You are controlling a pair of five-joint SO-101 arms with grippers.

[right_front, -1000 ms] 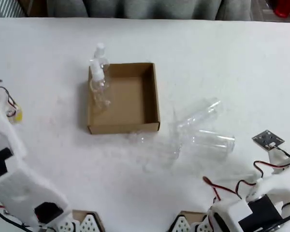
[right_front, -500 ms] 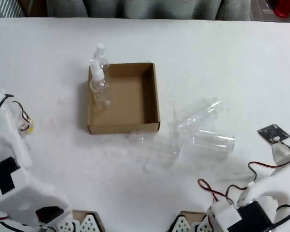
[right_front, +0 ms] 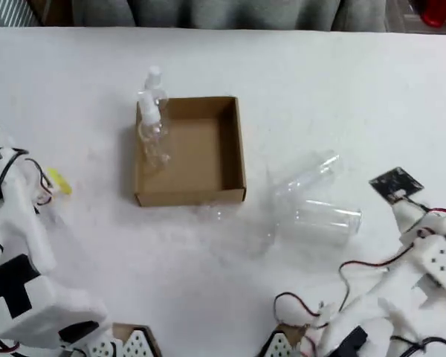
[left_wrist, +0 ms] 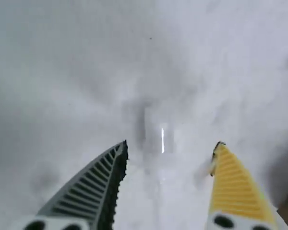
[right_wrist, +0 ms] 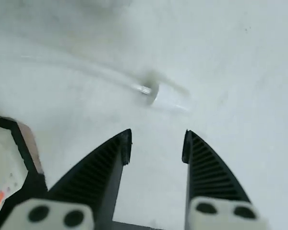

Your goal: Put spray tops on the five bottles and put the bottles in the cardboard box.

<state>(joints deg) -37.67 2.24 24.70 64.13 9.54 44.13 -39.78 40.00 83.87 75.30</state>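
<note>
Clear plastic against the white table (right_front: 342, 89) makes your bottles hard to read. Right of the cardboard box (right_front: 208, 149), two lying bottles show mainly as outlines: the upper lying bottle (right_front: 306, 174) slants, and the lower lying bottle (right_front: 325, 218) is just beside it. You cannot tell whether they touch. A faint bottle (right_front: 238, 223) near the box's front corner is barely visible. A capped bottle (right_front: 152, 132) stands inside the box against its left wall. A second capped bottle (right_front: 154, 80) stands inside the box too, partly hidden by the first.

Your left gripper (left_wrist: 170, 146) is spread wide and grips nothing. On the table between its grey and yellow fingers sits a blurred clear shape (left_wrist: 156, 136) with one bright glint, and you cannot tell what it is. Your right gripper (right_wrist: 156, 136) is parted moderately and also holds nothing. Just ahead of its tips lies a small clear piece (right_wrist: 165, 96) with a thin line trailing away, too blurred to say whether it is a spray top.
</note>
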